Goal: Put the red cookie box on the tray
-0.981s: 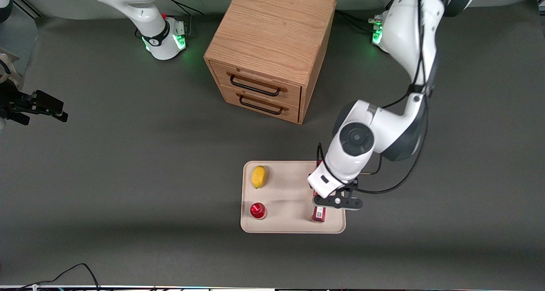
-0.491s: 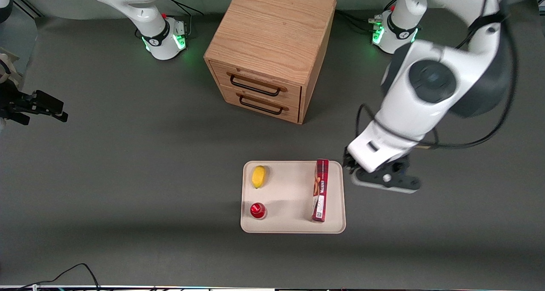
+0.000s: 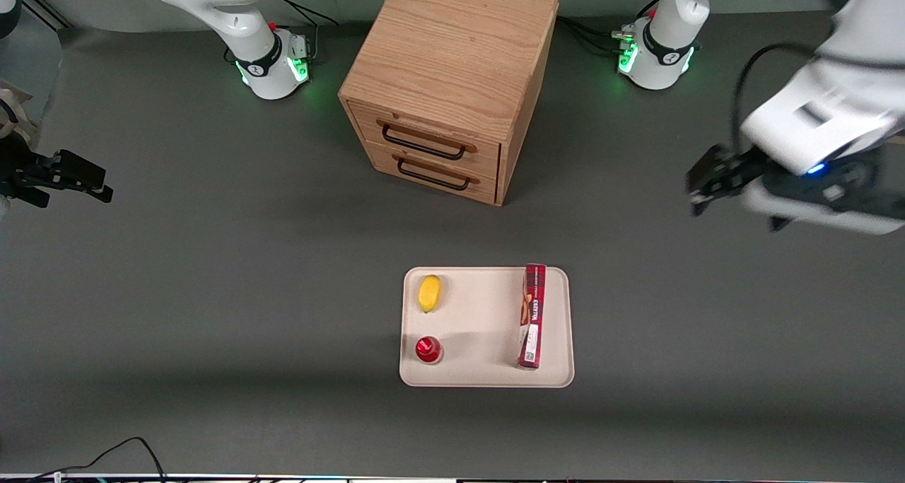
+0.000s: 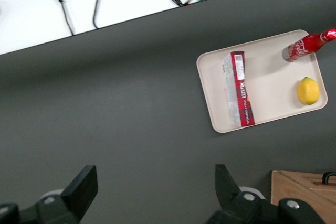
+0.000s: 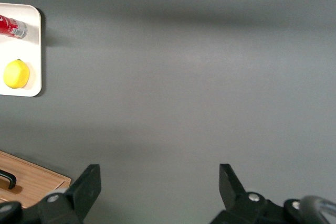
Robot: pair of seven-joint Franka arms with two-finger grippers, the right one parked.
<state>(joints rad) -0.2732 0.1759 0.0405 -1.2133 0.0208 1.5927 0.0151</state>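
On the flat beige rectangular tray [image 3: 486,370] with its low raised rim, the long slim red cookie box [image 3: 532,316] lies flat along the edge nearest the working arm's end of the dark grey bench [image 3: 212,292]. A yellow lemon [image 3: 429,293] and a small red-capped bottle [image 3: 428,349] sit on the tray too, well apart from the box. The black two-finger tool [image 4: 155,195] hangs high above the bare bench, well apart from the tray, fingers spread wide and holding nothing. A wooden two-drawer cabinet [image 3: 452,80] stands farther from the front camera.
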